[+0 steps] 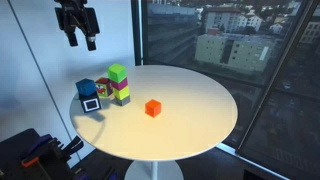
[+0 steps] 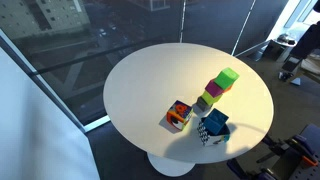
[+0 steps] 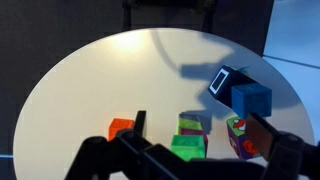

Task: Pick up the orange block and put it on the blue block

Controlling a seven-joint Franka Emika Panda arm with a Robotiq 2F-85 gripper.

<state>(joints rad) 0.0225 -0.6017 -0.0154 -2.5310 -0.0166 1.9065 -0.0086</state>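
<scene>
The orange block [image 1: 153,108] is sitting alone on the round white table [image 1: 200,115], near its middle; it is a small plain cube of orange-red colour, and its top face is looking brighter than its sides. In the wrist view it [image 3: 122,127] is lying low in the picture, to the left of the other cubes. The blue block [image 1: 85,89] is standing close to the table's edge, on top of a black and white cube [image 1: 92,103]; a green cube [image 1: 118,72] is resting on top of a small stack [image 1: 123,98] with a magenta cube near them; the orange block is staying apart from this group. The gripper [image 1: 80,42] is hanging high above the table, well apart from all blocks; its jaws are standing wide open and are holding nothing.
</scene>
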